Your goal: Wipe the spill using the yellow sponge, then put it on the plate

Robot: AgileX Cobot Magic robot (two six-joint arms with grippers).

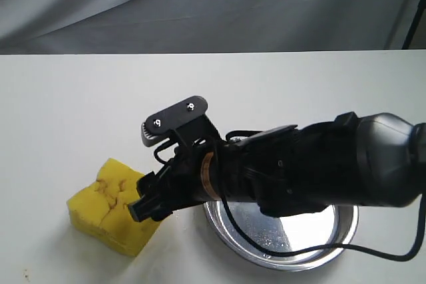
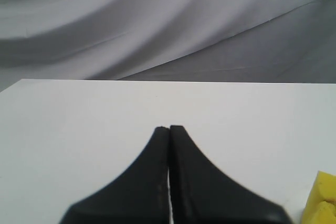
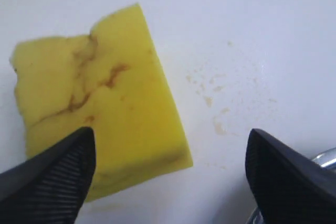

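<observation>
1. The right hand [image 1: 141, 199] reaches across the white table [image 1: 80, 111] from the right. It is released, with its fingers [image 3: 52, 182] spread wide and nothing gripped between them.
2. The yellow sponge [image 1: 106, 207] lies flat on the table at the near left, just beside the plate. In the right wrist view, its top face [image 3: 100, 114] shows brown streaks along its creases. One dark finger overlaps the sponge's corner there; I cannot tell if they touch.
3. The spill [image 3: 218, 98] shows as faint tan specks and smears on the table, between the sponge and the plate's rim.
4. The plate [image 1: 333, 244], shiny and silver, sits partly under the right arm.
5. The left hand [image 2: 169, 129] is clenched on nothing, its fingers pressed together above bare table, with a corner of the sponge [image 2: 323, 200] off to one side.
6. A grey cloth [image 1: 200, 4] hangs behind the table.
</observation>
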